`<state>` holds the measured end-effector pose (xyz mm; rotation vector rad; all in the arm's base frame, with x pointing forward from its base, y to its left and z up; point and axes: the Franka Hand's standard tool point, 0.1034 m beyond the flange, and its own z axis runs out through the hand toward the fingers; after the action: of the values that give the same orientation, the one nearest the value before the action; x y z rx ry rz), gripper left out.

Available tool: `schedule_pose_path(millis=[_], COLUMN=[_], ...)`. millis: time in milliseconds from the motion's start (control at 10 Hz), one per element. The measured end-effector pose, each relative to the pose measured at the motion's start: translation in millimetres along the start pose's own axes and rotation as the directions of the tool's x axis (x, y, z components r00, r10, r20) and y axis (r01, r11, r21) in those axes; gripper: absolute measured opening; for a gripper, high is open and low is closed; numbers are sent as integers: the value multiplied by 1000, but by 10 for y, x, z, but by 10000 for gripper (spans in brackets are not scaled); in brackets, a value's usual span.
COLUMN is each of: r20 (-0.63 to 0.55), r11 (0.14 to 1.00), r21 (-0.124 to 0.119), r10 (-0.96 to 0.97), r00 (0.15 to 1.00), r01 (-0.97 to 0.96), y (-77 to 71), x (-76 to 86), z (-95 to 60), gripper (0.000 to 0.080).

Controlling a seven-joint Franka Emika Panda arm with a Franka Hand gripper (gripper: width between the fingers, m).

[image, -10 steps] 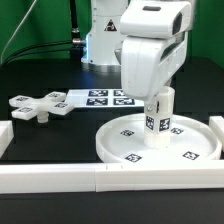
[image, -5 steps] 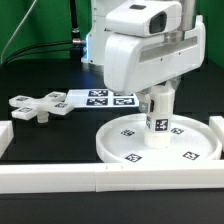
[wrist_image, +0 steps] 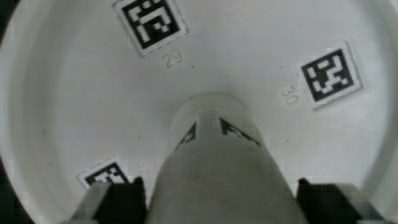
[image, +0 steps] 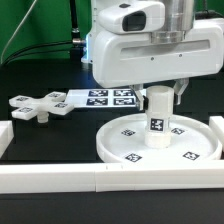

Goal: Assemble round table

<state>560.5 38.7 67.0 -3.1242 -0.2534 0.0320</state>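
Observation:
The large round rimmed disc (image: 115, 150) lies flat on the table toward the exterior view's right. The short thick cylinder post (image: 157, 120) stands upright at its middle. My gripper (image: 158, 95) comes straight down from above and is shut on the post's upper part. In the wrist view the post (wrist_image: 217, 160) fills the space between my two dark fingers (wrist_image: 111, 200), with the tagged disc floor (wrist_image: 107, 100) beyond it. The cross-shaped piece (image: 40, 105) lies loose at the exterior view's left, away from the gripper.
The marker board (image: 105, 97) lies flat behind the disc. A long white border rail (image: 100, 180) runs along the front, with short rail ends at the left (image: 5, 135) and right (image: 216, 125). The arm's base stands at the back.
The hand has turned about the upright post, its broad face now square to the exterior view. The post stays at the same spot on the disc.

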Motion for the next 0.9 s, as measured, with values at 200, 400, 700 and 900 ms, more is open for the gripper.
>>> schedule_pose_path(millis=[200,400,700,900], r20=[-4,-1,9,26], r11=[981,955,873,756], r21=[12,20,40,65], r10=[195,295,486,652], r00=[981,955,874,758], r01=[-195,-295,-486,-652], y=[-12,-15,-19,-23], x=[-5,-4,-5,-2], z=[4,3,4,4], gripper=[409,409,409,409])
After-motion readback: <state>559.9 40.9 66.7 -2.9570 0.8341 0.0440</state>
